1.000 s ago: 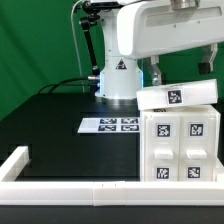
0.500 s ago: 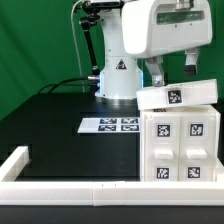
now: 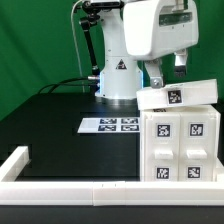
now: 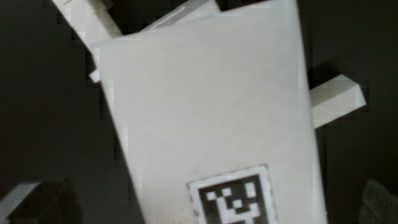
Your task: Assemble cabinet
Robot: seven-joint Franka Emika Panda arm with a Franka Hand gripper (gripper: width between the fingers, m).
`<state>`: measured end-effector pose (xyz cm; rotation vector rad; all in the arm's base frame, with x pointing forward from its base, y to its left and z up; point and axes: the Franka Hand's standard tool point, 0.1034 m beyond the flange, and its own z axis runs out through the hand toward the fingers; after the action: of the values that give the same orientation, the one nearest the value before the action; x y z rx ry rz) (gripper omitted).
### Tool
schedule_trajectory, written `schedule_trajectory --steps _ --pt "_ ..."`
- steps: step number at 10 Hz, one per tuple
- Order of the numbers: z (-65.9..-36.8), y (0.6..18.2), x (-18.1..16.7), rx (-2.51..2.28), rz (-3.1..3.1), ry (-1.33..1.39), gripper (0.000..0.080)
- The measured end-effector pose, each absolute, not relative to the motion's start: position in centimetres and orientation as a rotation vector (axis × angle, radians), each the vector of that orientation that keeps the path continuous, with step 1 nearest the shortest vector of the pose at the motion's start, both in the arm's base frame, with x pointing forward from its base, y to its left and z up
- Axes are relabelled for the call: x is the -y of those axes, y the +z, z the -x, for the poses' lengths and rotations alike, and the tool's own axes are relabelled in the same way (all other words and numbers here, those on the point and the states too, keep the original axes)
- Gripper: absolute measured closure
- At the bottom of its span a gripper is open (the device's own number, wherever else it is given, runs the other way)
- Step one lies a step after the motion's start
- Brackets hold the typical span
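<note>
Marker board [image 3: 108, 125] lies flat mid-table. At the exterior view's right stands the cabinet [image 3: 182, 146], upright, its top panel [image 3: 178, 96] running left-right, slightly tilted. Above it hangs the gripper [image 3: 165, 70], pointing down, fingers spread wide, holding nothing.

A black worktop [image 3: 50, 125] is carrying the marker board [image 3: 109, 125] lying flat near its middle, the white cabinet [image 3: 178, 145] standing at the exterior view's right, and a white border rail [image 3: 60, 187] running along the front edge.

a robotics lab: green backdrop [image 3: 35, 50], black table [image 3: 50, 125], tagged marker board [image 3: 110, 125]
</note>
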<state>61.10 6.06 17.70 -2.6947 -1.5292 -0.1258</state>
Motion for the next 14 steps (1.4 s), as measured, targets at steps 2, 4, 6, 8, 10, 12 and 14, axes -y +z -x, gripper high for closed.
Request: schedule_trajectory --steps 2,4,6,8,10,12,14 --pt "-60.1 15.5 -10.0 1.549 2.688 -0.131 0.0002" --pt "-59.4 14.5 -9.1 1.523 2.720 -0.143 0.0002" --pt "-59.4 14.4 -9.3 1.519 2.723 -0.145 0.0002" --pt "-59.8 14.8 -8.8 1.509 2.730 -0.149 0.0002" --pt "-60.4 15.4 -8.4 1.495 2.741 -0.165 0.0002" --pt "-60.7 15.8 -7.9 1.484 2.750 -0.178 0.0002" --pt "-60.9 16.0 -7.3 1.470 2.759 -0.183 0.0011"
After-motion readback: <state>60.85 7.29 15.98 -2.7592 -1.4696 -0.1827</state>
